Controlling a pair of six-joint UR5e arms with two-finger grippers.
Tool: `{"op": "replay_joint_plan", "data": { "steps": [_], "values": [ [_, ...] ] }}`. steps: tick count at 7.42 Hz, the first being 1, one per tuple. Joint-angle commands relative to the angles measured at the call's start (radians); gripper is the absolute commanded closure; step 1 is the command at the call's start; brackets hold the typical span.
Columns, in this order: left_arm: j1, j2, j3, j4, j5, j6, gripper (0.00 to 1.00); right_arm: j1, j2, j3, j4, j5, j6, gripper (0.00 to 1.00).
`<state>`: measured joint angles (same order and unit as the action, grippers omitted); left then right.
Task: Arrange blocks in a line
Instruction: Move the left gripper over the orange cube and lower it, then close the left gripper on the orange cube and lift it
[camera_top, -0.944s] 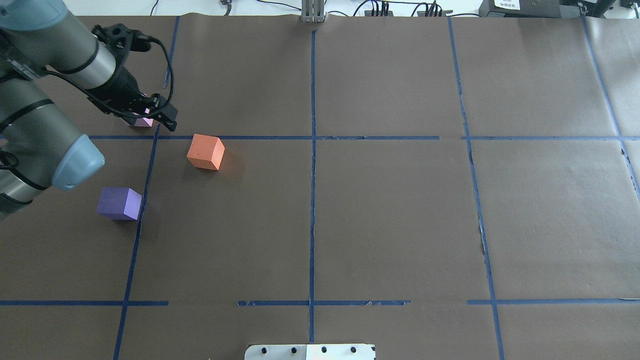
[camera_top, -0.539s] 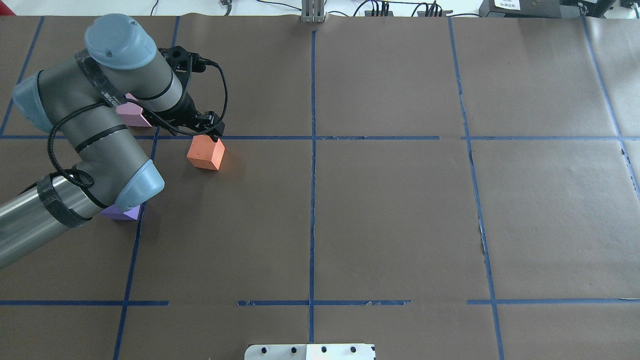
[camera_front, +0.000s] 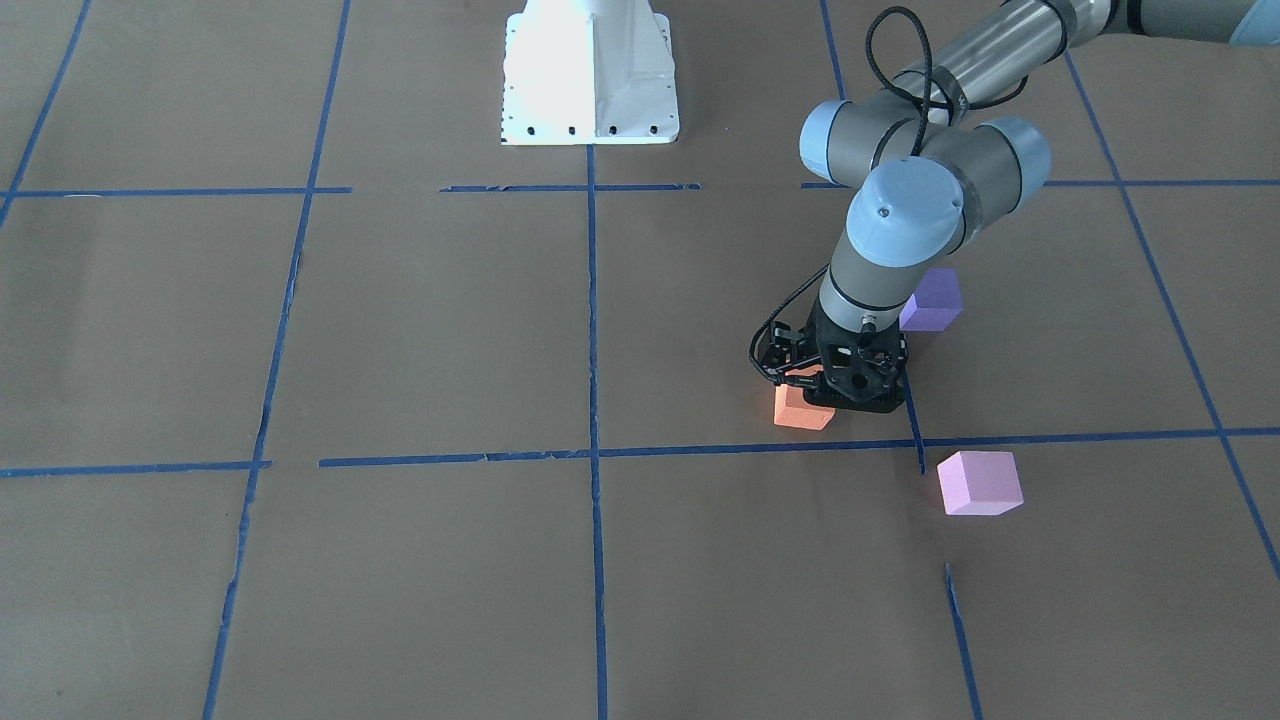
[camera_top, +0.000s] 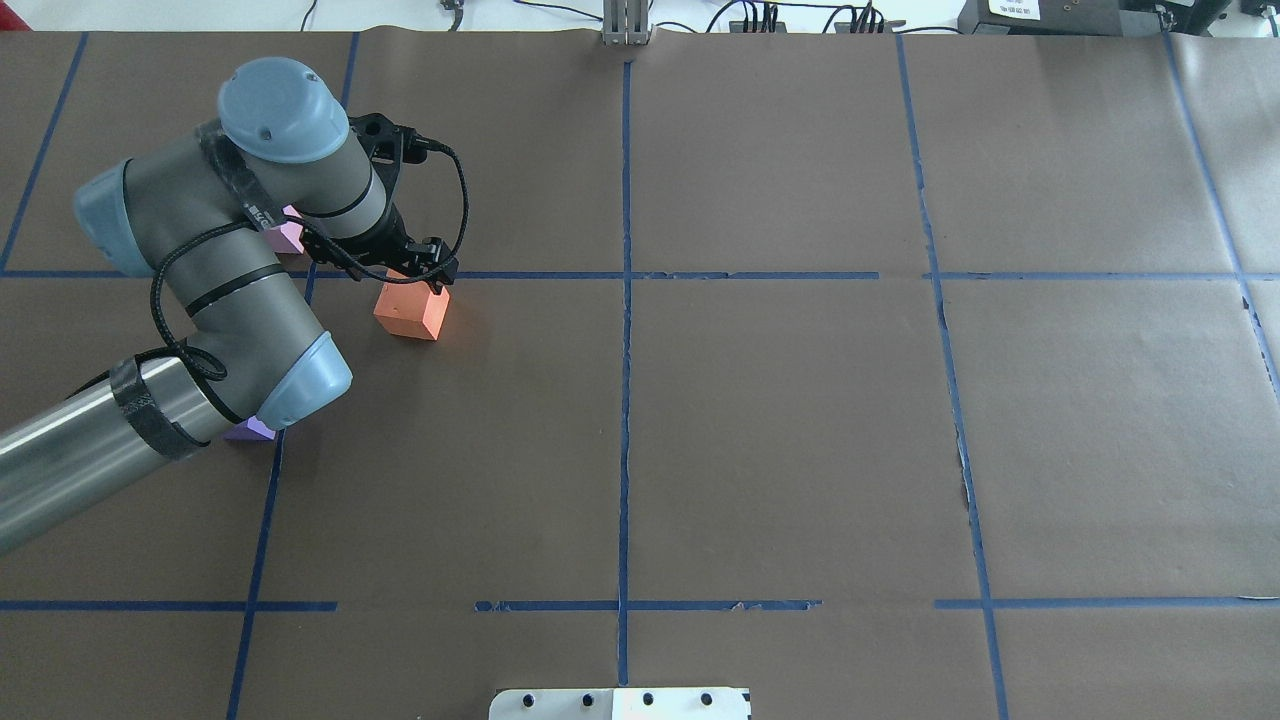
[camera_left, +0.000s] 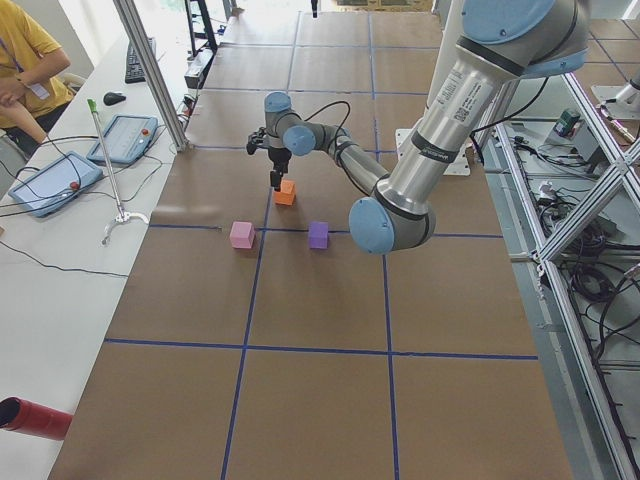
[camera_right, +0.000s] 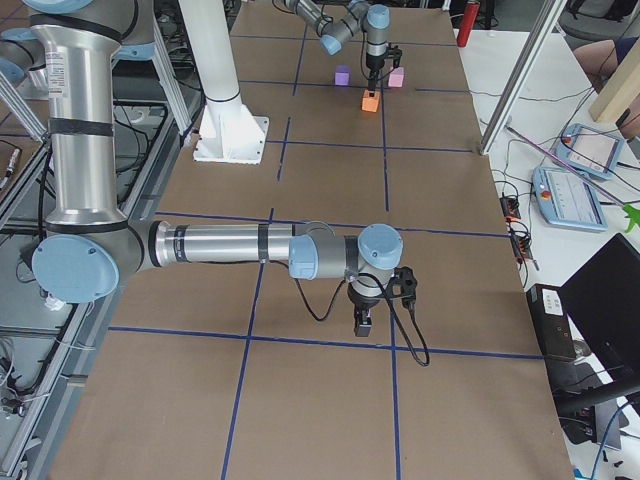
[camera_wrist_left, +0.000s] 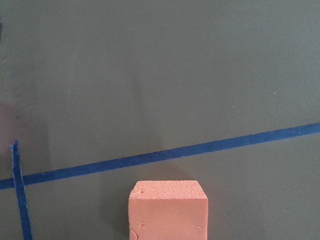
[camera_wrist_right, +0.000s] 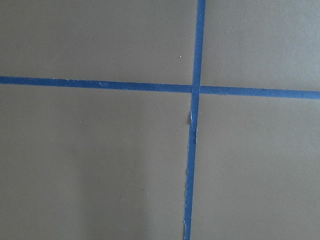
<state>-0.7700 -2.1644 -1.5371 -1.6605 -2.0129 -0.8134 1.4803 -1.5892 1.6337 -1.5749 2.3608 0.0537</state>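
Observation:
The orange block (camera_top: 408, 310) lies on the brown table just near of a blue tape line; it also shows in the front view (camera_front: 800, 410) and at the bottom of the left wrist view (camera_wrist_left: 167, 210). My left gripper (camera_top: 432, 278) points down at its far top edge with its fingers open; I cannot tell if it touches. The pale pink block (camera_front: 980, 482) lies to the robot's left of it. The violet-blue block (camera_front: 932, 300) is nearer the robot and partly under the arm. My right gripper (camera_right: 361, 325) hangs over a bare tape crossing far off; I cannot tell its state.
Blue tape lines (camera_top: 625, 300) split the table into squares. The white robot base plate (camera_front: 590, 70) is at the robot's edge. An operators' bench with tablets (camera_left: 45, 180) runs along the far side, and a red cylinder (camera_left: 35, 418) lies on it.
My left arm swung from over the pink block to the right, to the orange block's far edge, and came down a little. The blocks have not visibly moved.

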Motion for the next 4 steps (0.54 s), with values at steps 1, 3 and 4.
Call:
{"op": "replay_joint_plan", "data": {
  "steps": [1,3,4],
  "values": [
    [0.017,-0.005,0.045,-0.051,-0.003,-0.004,0.01,0.0,0.0,0.0,0.001,0.0,0.0,0.0],
    [0.034,-0.003,0.08,-0.1,-0.006,-0.02,0.01,0.0,0.0,0.0,0.001,0.0,0.0,0.0],
    [0.034,-0.002,0.087,-0.102,-0.004,-0.018,0.01,0.0,0.0,0.0,0.001,0.0,0.0,0.0]
  ]
}}
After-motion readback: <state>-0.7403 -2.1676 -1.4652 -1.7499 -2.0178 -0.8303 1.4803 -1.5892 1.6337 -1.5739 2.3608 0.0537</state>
